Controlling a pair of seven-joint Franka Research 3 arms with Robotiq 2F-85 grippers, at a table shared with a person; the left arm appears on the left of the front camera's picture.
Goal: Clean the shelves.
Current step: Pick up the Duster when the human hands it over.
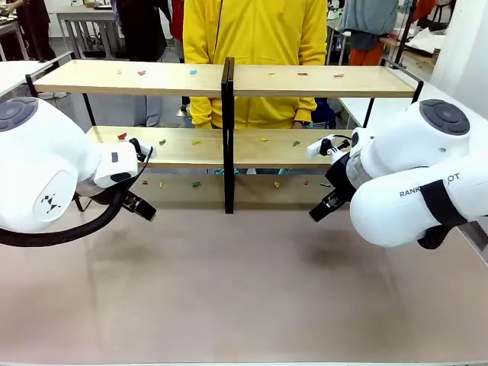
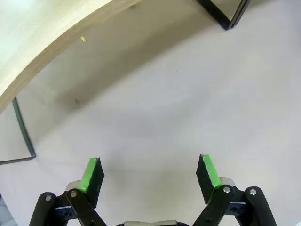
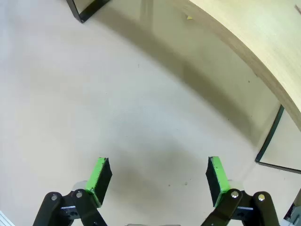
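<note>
The left gripper [image 2: 149, 175] and right gripper [image 3: 159, 178] hover spread and empty, poised near the shelves [image 1: 320, 81]; coloured scraps [image 1: 193, 72] litter both boards, seemingly awaiting removal.

Pale wood, black metal and shiny white plastic.
The shelves [image 1: 152, 76] have smooth, light wooden boards with a matt look, on a thin black metal frame [image 1: 227, 137]. The surface [image 1: 244, 290] is smooth, dull and brownish-pink. The left arm [image 1: 38, 168] and right arm [image 1: 412, 191] have hard white shells, glossy like plastic. The left pincer [image 2: 148, 161] and right pincer [image 3: 158, 162] are black, with matt green pads [image 2: 91, 176]. The person's yellow top [image 1: 255, 30] is soft cloth.
</note>
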